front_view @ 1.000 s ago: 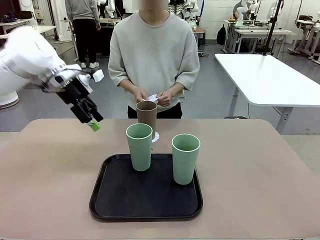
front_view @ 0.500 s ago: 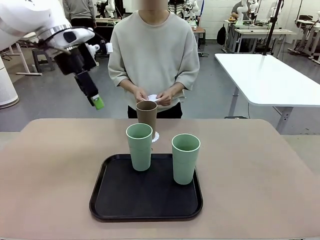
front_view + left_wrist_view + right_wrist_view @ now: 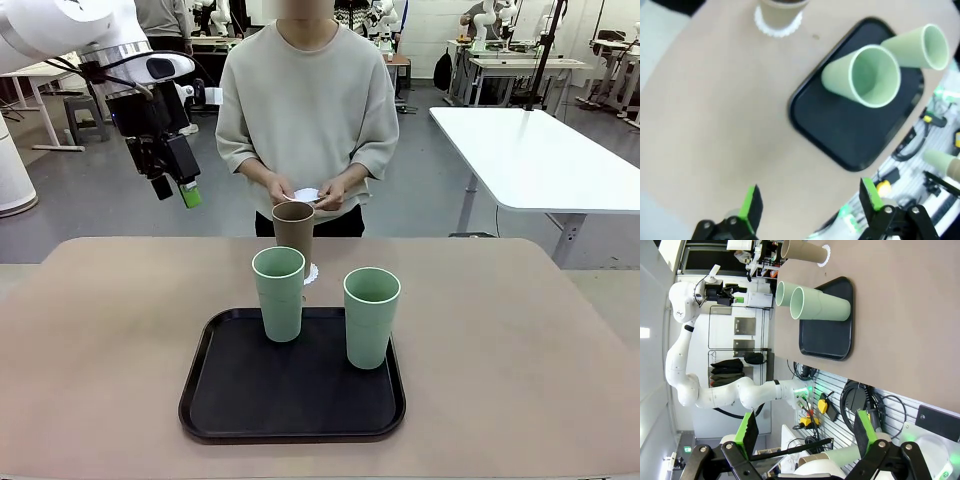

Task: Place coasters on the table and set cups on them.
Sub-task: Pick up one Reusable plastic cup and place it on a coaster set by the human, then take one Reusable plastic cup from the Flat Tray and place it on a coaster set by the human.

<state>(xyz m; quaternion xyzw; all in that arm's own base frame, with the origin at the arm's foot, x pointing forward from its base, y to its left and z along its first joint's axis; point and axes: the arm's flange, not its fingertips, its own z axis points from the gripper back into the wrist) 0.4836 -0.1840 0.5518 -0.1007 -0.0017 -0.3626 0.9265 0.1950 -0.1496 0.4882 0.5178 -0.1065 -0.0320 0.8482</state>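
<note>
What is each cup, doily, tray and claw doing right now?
Brown cup: upright on a doily.
That doily: flat on the table.
Left green cup: upright on the tray.
Right green cup: upright on the tray.
Tray: flat on the table.
Loose doily: held in the person's hands, not placed.
Left claw: open, empty, raised.
Right claw: open, empty.

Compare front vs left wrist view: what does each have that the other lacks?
Front: the person's hands holding a white lacy paper doily, plus a white-topped table. Left wrist: black cables below the table edge. Both: tall brown matte tumbler on a second lacy doily, two mint-green tumblers on the black rounded-square tray, beige table top, open left claw.
</note>
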